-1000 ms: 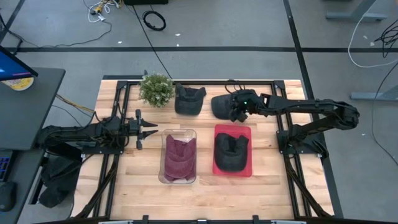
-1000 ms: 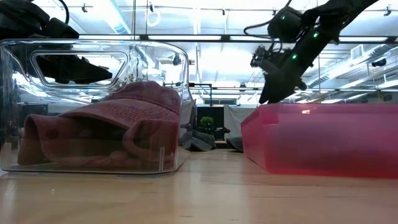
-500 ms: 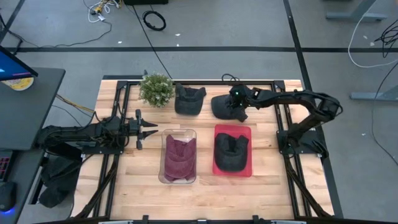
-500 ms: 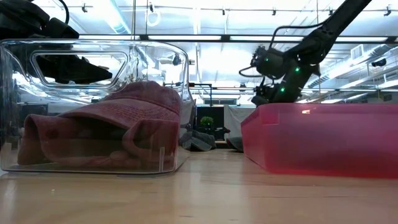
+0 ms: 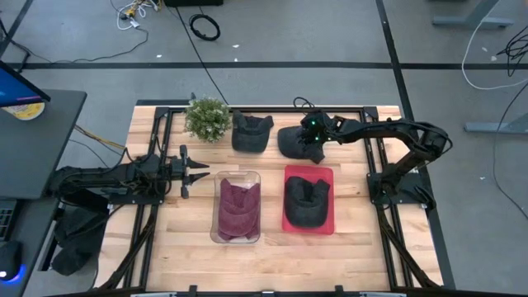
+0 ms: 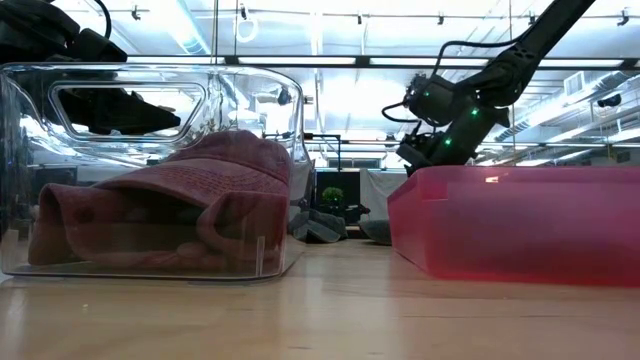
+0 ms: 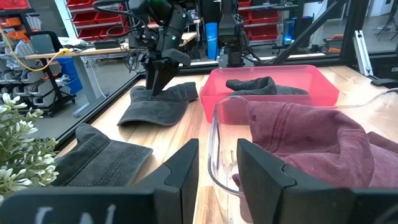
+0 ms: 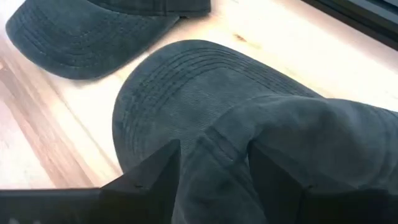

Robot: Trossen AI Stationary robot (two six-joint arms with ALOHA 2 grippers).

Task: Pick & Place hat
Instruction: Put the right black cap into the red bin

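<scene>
Nearest the front edge of the worktop [image 5: 346,247], a maroon hat [image 5: 238,209] lies in a clear bin [image 5: 237,177], and beside it a dark hat [image 5: 306,200] lies in a red tray [image 5: 328,175]. The left gripper [image 5: 198,172] waits just beside the clear bin, fingers spread and empty. Farther back, the right gripper [image 5: 311,148] is down on a dark grey cap [image 5: 290,142], its fingers [image 8: 149,177] on both sides of a fold of cloth (not yet pressed together). Another cap [image 5: 251,132] and a small plant [image 5: 207,118] are beside it.
</scene>
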